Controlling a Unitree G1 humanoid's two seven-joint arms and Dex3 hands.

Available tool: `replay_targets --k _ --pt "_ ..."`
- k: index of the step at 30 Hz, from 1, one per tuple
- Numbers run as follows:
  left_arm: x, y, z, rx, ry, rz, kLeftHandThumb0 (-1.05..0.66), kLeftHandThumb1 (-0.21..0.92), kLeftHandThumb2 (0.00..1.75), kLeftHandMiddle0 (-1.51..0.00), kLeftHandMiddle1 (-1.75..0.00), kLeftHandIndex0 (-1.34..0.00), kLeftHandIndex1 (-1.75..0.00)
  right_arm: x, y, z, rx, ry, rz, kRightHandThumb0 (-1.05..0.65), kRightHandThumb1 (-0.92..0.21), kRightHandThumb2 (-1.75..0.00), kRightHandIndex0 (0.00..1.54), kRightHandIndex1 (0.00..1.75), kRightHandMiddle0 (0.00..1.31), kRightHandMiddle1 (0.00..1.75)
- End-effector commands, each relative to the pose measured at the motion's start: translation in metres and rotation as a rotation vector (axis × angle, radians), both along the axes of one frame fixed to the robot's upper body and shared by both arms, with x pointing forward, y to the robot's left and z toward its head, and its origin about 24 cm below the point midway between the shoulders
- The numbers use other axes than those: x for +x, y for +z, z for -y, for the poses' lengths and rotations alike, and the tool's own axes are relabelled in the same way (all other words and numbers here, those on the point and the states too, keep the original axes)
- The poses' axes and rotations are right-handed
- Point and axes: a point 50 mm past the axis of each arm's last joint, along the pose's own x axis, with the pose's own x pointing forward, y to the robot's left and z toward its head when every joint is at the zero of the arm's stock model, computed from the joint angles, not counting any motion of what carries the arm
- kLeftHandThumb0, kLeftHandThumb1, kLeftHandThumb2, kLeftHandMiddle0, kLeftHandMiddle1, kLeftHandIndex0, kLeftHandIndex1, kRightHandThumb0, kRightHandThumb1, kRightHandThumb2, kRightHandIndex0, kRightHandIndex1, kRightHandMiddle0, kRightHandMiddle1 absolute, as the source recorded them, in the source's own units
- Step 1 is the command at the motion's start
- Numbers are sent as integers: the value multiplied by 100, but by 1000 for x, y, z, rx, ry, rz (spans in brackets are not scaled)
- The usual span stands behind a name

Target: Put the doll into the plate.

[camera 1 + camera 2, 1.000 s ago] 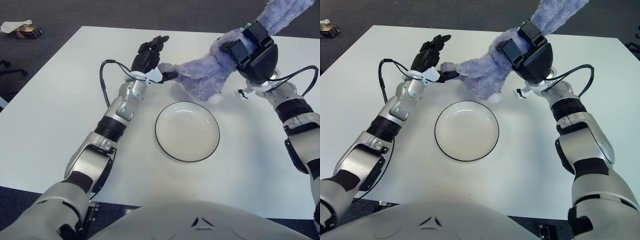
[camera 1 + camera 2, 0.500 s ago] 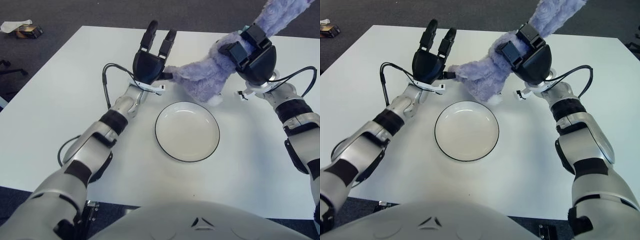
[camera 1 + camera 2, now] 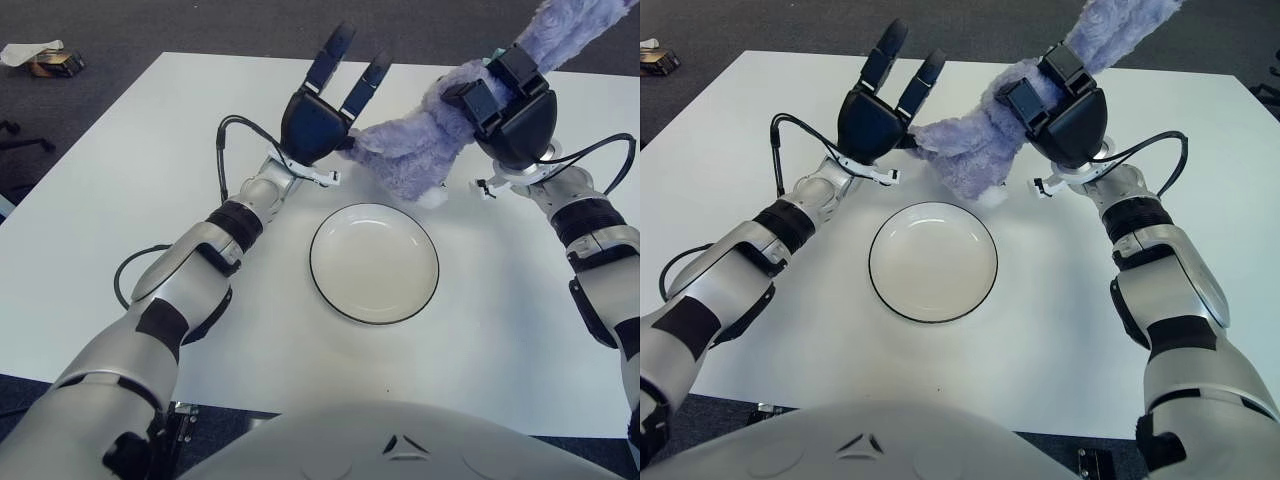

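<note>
A fluffy lilac doll (image 3: 415,150) hangs over the table just behind the plate. My right hand (image 3: 500,100) is shut around the doll's middle and holds it tilted, its upper end rising past the top edge. My left hand (image 3: 330,95) is at the doll's lower left end, palm away from me, fingers spread upward and thumb against the fur. The white plate with a dark rim (image 3: 320,285) lies on the table below and in front of the doll, with nothing in it. In the right eye view the doll (image 3: 970,150) hangs above the plate's (image 3: 880,285) far edge.
The white table (image 3: 120,200) spreads around the plate. Dark carpet lies beyond its far edge, with a small object (image 3: 40,58) on the floor at the upper left. Cables loop off both wrists.
My left hand has turned its palm away from me, spread its fingers and moved right and up against the doll's lower end. My right hand and the doll have barely moved.
</note>
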Motion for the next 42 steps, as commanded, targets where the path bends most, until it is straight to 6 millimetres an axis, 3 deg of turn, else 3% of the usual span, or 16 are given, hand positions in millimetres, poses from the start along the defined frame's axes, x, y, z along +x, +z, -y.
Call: replay_targets --k 1,5,12,16,22,27,35,42 --pt "-5 -2 1 19 -32 -58 -83 72 43 0 0 0 -12 1 8 2 32 -7 33 -46 -34 -128 116 175 58 175" --pt "-17 5 8 5 -123 -193 -82 64 53 0 0 0 -22 2 8 3 19 -18 33 -46 -34 -128 115 175 58 175" --pt "-20 10 7 -11 -190 -304 -76 54 65 0 0 0 -30 4 8 3 7 -34 35 -46 -34 -129 115 175 59 175" --pt "-22 14 8 -39 -236 -395 -69 44 78 0 0 0 -43 4 8 3 15 -41 41 -46 -34 -129 115 175 58 175" --pt "-23 17 8 -53 -275 -519 -69 39 82 -4 -3 0 -60 5 8 4 15 -56 41 -46 -34 -128 116 175 58 175" --pt "-22 19 8 -63 -273 -666 -61 31 91 -1 -25 0 -73 5 8 6 22 -68 44 -45 -35 -127 116 175 58 175" --pt "-21 21 6 -71 -262 -777 -51 27 97 0 -31 0 -72 6 10 8 21 -79 47 -45 -36 -126 116 175 57 175" --pt "-18 22 8 -83 -238 -825 -60 27 93 0 -33 0 -70 6 11 9 36 -80 45 -45 -37 -125 116 175 56 175"
